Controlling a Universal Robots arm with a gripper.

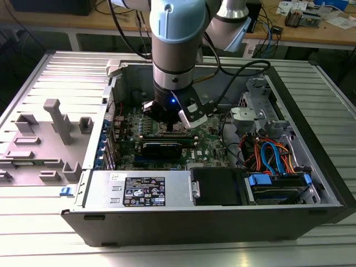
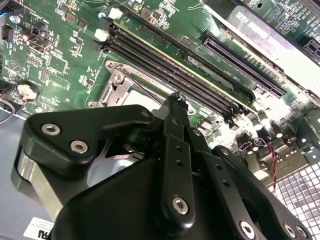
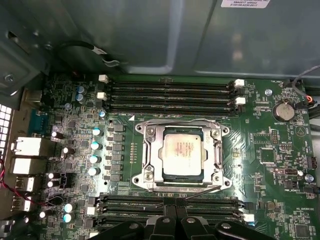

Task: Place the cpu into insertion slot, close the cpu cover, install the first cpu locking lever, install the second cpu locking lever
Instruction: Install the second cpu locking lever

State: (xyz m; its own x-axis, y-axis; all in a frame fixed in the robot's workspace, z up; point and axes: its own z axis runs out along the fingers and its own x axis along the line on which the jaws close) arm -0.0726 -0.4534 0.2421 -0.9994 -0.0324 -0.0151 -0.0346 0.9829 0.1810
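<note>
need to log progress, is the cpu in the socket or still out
In. In the first wrist view the cpu lies flat inside the insertion slot, with the cpu cover framing it.

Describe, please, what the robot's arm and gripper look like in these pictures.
In the exterior view the arm is a thick silver-grey cylinder with pale blue joint caps and a black wrist section carrying a small blue light; black cables loop beside it. In the second wrist view the gripper is matte black, built of linked bars fastened with silver screws.
</note>
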